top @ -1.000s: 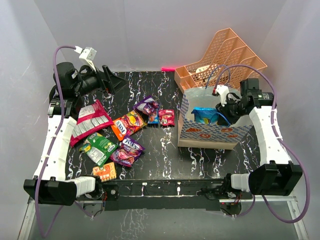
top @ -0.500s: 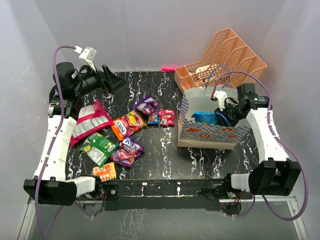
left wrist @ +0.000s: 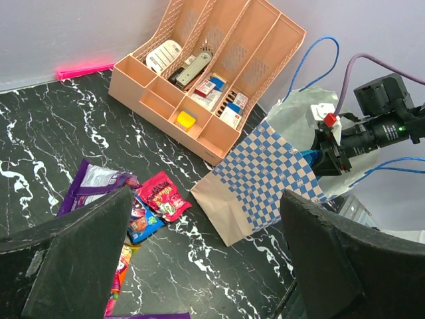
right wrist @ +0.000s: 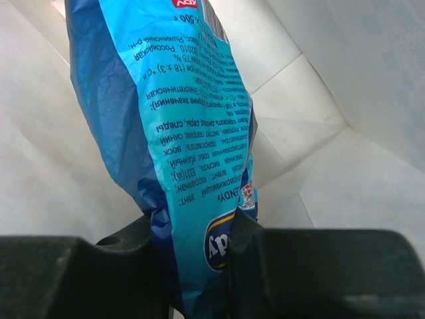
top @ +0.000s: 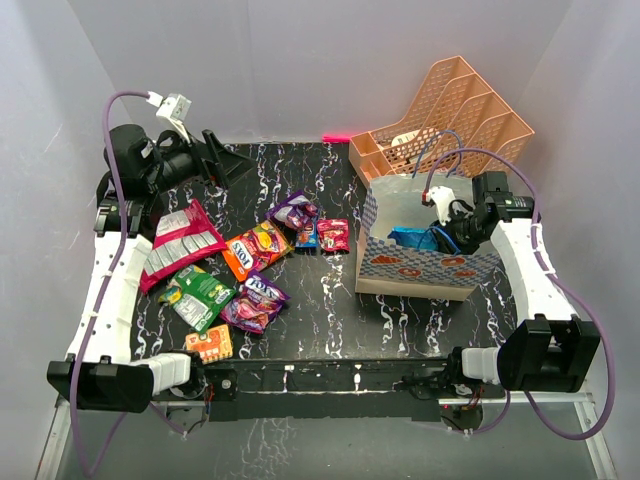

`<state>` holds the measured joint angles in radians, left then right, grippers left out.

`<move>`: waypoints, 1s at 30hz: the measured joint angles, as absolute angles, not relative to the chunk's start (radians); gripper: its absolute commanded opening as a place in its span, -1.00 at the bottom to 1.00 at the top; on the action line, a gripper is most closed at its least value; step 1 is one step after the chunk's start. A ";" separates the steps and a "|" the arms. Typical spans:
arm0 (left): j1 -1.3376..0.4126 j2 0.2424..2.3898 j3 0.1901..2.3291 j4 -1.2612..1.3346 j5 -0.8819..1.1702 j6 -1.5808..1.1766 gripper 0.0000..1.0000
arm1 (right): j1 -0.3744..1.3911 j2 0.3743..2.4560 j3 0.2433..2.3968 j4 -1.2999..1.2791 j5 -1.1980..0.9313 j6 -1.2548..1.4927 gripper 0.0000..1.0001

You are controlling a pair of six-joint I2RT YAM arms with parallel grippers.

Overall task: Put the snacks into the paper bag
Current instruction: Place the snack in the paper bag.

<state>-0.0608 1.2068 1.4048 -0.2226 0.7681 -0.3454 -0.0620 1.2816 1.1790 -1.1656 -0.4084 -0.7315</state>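
The right end effector (right wrist: 194, 236) pinches a blue snack packet (right wrist: 176, 119) by one end, inside the paper bag (top: 425, 268) standing at the right of the desk (top: 330, 310). The left end effector (left wrist: 206, 199) is spread wide above the far left corner. Other snack packets (top: 255, 248) lie scattered left of the bag.

- Paper bag (top: 415, 268) mouth is partly taken up by the right gripper (top: 438, 232) and its blue packet (top: 408, 238)
- Peach organizer (top: 455, 105) stands just behind the bag
- Bare table (top: 325, 295) lies between the snacks (top: 255, 248) and the bag
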 measured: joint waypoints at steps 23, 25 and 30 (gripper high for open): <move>-0.060 1.197 1.405 -0.217 0.770 -0.344 0.82 | -0.062 1.264 1.352 -1.158 -0.383 -0.726 0.46; -0.060 1.197 1.405 -0.218 0.767 -0.337 0.82 | -0.062 1.264 1.385 -1.164 -0.380 -0.725 0.53; -0.060 1.196 1.393 -0.233 0.753 -0.303 0.82 | -0.062 1.264 1.496 -1.185 -0.379 -0.712 0.66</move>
<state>-0.0605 1.1961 1.3933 -0.2329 0.7528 -0.3031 -0.0620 1.2644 1.4956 -1.1847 -0.3794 -0.7124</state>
